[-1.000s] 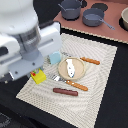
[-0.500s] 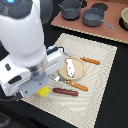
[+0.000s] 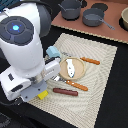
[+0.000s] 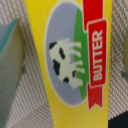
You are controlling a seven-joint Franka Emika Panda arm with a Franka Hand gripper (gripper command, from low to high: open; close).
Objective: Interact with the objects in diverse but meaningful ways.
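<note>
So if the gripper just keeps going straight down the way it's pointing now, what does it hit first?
Most likely the yellow butter packet, which fills the wrist view directly ahead. How far off it is cannot be judged, and the gripper itself is out of sight.

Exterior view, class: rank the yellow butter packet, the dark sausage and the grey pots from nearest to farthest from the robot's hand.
The hand itself is hidden under the arm, above the packet.
1. Yellow butter packet, peeking out beneath the arm.
2. Dark sausage, on the mat just to the exterior view's right.
3. Grey pots, on the far brown board.
</note>
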